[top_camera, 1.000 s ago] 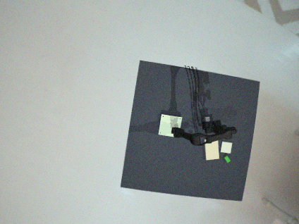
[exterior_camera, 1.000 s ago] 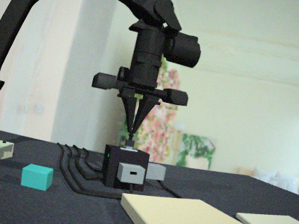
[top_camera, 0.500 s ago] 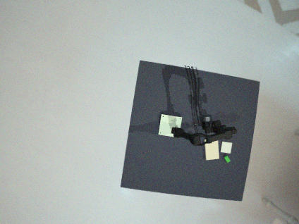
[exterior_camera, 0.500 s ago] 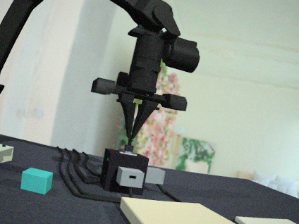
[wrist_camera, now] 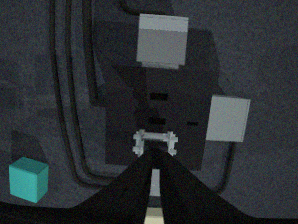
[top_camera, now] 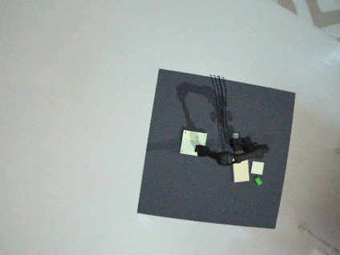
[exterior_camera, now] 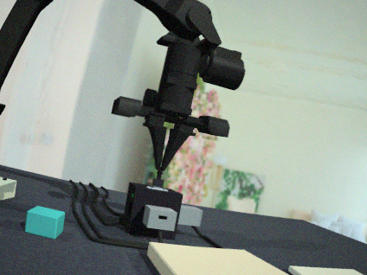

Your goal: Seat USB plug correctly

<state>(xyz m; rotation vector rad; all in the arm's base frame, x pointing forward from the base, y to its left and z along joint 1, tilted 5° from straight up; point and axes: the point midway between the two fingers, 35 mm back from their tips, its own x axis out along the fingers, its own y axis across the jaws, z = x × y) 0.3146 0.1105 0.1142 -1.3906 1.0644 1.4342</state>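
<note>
Dark slate tabletop (top_camera: pixel 172 192) sits square on a pale floor, with a blurred bright room and pink flowers behind in the exterior view; on it stands the black power cube (exterior_camera: pixel 152 208), and in the socket on its top face sits the USB plug (wrist_camera: pixel 156 141), a small pale piece seen from the wrist view with its body rising between the fingertips; the tool (exterior_camera: pixel 161 173) points straight down over the cube with its two dark fingers (exterior_camera: pixel 157 144) drawn to a narrow V, pinching the USB plug at their tips; how deep the plug sits cannot be told. Two grey plugs are on the cube's side faces, one (exterior_camera: pixel 160 217) facing the exterior camera with a dark slot in it, the other (exterior_camera: pixel 190 215) just beside it on the neighbouring face; several dark cables (exterior_camera: pixel 86 216) run from the cube's foot across the tabletop; a teal block (exterior_camera: pixel 44 221) rests well apart from the cube beyond the cables; a cream flat slab (exterior_camera: pixel 208 259) lies near the exterior camera, with a smaller pale slab (top_camera: pixel 257 167) beside it and a small green block (top_camera: pixel 258 181) just next to that in the top view; a pale base plate (top_camera: pixel 188 138) carries the arm's foot.
</note>
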